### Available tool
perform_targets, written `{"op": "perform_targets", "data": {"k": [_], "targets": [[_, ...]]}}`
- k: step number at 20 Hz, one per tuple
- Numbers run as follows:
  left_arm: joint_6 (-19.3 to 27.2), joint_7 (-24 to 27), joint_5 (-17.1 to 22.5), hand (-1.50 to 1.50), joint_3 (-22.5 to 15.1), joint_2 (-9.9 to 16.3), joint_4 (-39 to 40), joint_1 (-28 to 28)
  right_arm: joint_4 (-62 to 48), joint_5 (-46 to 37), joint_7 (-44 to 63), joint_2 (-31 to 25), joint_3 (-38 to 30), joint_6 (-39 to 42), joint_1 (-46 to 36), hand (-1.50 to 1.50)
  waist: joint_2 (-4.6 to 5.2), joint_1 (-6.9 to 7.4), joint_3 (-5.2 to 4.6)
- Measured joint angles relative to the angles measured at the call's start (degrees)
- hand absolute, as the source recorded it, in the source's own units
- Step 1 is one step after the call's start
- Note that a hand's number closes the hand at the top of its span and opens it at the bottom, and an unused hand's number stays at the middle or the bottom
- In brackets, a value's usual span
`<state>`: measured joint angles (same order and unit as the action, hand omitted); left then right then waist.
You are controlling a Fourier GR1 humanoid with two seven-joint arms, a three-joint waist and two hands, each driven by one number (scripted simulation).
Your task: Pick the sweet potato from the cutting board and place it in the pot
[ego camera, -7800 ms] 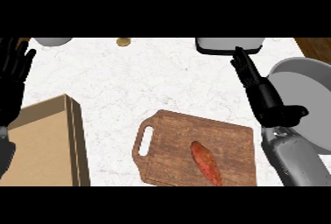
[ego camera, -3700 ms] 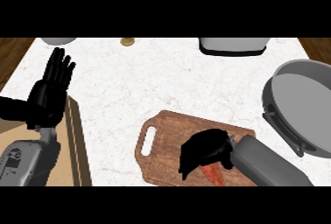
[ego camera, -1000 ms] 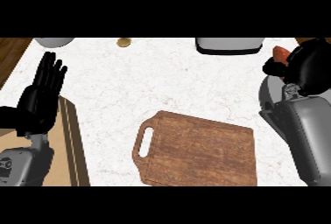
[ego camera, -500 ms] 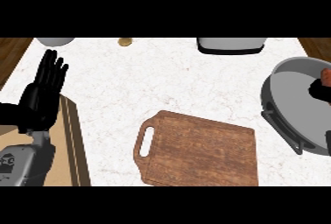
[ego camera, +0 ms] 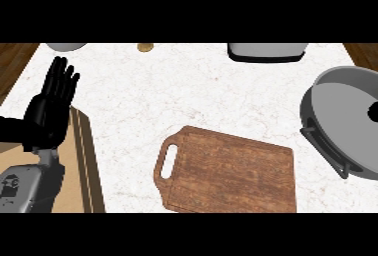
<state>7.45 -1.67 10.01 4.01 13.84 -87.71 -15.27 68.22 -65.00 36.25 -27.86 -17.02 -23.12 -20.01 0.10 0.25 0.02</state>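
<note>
My right hand [ego camera: 373, 112] has sunk to a dark sliver over the pot [ego camera: 332, 107] at three o'clock, fingers unreadable; sweet potato gone from view, cutting board [ego camera: 229, 172] bare; left hand [ego camera: 50, 105] rests open at nine

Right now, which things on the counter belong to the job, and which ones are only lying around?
Job: cutting board, bare; pot. The sweet potato does not show.
Lying about: grey bowl, small brown thing, white container, open cardboard box, resting left hand.
</note>
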Motion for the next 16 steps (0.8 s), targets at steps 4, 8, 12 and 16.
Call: {"op": "perform_targets", "data": {"k": [4, 8, 12, 16], "targets": [[-0.19, 0.12, -0.30, 0.00, -0.16, -0.29, 0.40, -0.08, -5.89, 7.59, -3.78, 0.70, -3.63, 0.89, -1.28, -1.50, 0.04, 0.00, 0.04], [-0.47, -0.19, -0.25, 0.00, 0.19, -0.22, 0.77, -0.86, -12.29, 15.18, -11.06, 0.81, -6.50, 1.82, -3.09, -1.50, 0.10, 0.16, 0.06], [-0.36, -0.49, -0.63, 0.00, -0.01, -0.78, 0.24, -1.14, -18.74, 18.63, -19.51, 0.91, -7.24, -0.27, -5.56, -1.50, 0.12, 0.32, 0.09], [-0.27, -0.06, -1.03, 0.00, -0.12, -1.31, -0.15, -0.48, -17.99, 22.56, -25.72, 2.21, -8.73, -3.82, -6.48, -1.50, 0.01, 0.13, 0.05]]}}
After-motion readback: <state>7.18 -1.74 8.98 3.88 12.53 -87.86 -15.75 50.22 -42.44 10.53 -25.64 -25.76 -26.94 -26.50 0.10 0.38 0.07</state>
